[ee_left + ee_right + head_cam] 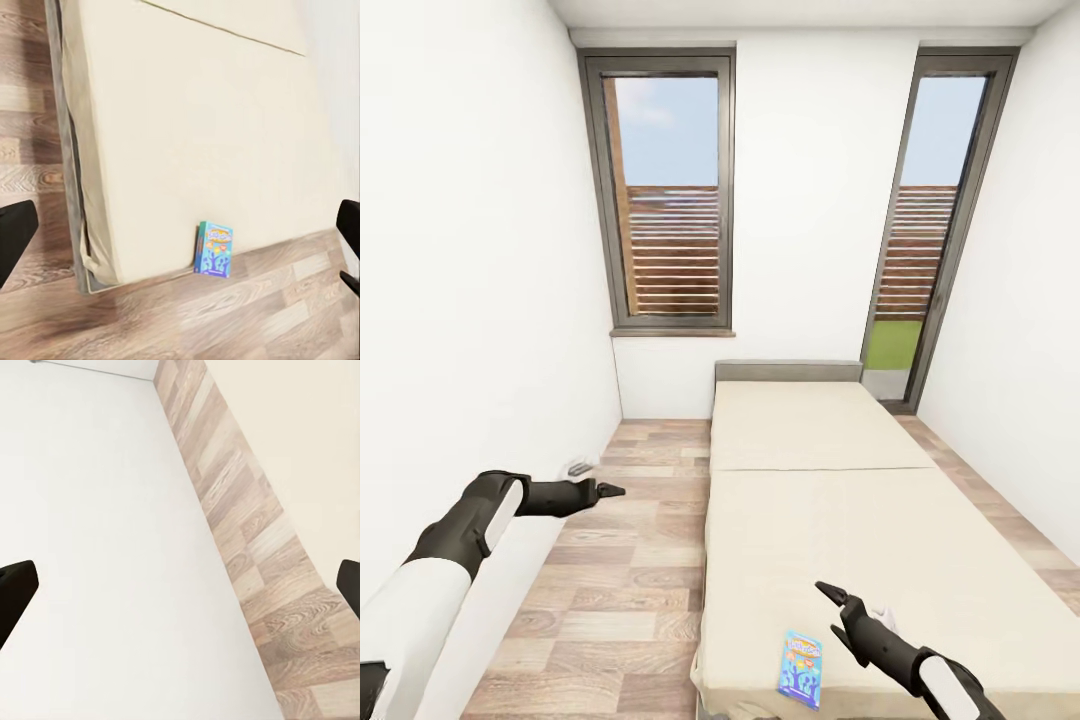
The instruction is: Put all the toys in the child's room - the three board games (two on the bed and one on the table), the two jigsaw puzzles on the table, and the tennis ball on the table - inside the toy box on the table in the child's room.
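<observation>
Reaching step: fetching the small blue board game from the bed.
Game: flat at the bed's near corner.
Right gripper: fingers wide, empty, beside it.
Left gripper: fingers wide, over the floor.
Next: lower, straddle, close.

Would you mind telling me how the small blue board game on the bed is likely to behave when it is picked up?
The small blue board game looks like a thin, flat box, so probably stiff and light. Lying flat, it should slide, not roll. It sits near the mattress edge of the bed, so a nudge might drop it.
</observation>
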Available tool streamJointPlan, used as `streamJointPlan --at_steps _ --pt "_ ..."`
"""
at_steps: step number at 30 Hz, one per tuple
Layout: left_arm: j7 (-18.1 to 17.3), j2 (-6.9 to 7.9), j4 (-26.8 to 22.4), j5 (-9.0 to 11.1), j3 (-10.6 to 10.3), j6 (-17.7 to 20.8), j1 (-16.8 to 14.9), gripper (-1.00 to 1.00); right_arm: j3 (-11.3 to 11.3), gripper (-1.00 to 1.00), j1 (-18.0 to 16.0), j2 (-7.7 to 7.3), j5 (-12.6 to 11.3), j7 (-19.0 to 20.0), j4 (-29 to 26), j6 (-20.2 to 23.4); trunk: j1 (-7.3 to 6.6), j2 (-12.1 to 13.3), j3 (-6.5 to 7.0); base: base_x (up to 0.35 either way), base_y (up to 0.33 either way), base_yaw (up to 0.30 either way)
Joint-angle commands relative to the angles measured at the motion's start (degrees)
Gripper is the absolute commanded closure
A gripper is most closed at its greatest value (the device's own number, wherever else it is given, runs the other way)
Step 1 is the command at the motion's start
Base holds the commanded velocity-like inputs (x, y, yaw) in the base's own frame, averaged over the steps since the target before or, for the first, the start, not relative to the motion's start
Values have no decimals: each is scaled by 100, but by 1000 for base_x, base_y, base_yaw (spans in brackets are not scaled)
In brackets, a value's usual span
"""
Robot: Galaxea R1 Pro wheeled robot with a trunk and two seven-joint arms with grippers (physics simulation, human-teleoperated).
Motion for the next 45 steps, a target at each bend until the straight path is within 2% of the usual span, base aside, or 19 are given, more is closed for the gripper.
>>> streamJointPlan --at_steps 1,6,9,17,26,45 --pt "-29 0 0 6 146 70 -2 -100 -23 -100 -1 1 -18 10 7 44 2 -4 -3 0 0 0" --pt "-53 9 -1 5 582 258 -2 -100 -29 -100 39 -6 21 27 14 41 68 -125 -56 0 0 0" --pt "-57 9 -3 -1 730 454 -2 -100 -45 -100 157 -8 25 61 11 44 134 -245 -110 0 0 0" --pt "-47 -10 -9 -2 786 561 -2 -100 -82 -100 211 -11 -12 65 16 48 310 -566 -260 -1 0 0" --pt "-34 -29 -10 -9 796 570 -2 -100 -69 -100 219 -2 17 25 16 35 507 -927 -475 -96 0 0" --pt "-24 -36 -10 -11 791 570 -2 -100 -48 -100 221 13 26 12 16 11 925 -1689 -821 -51 0 0"
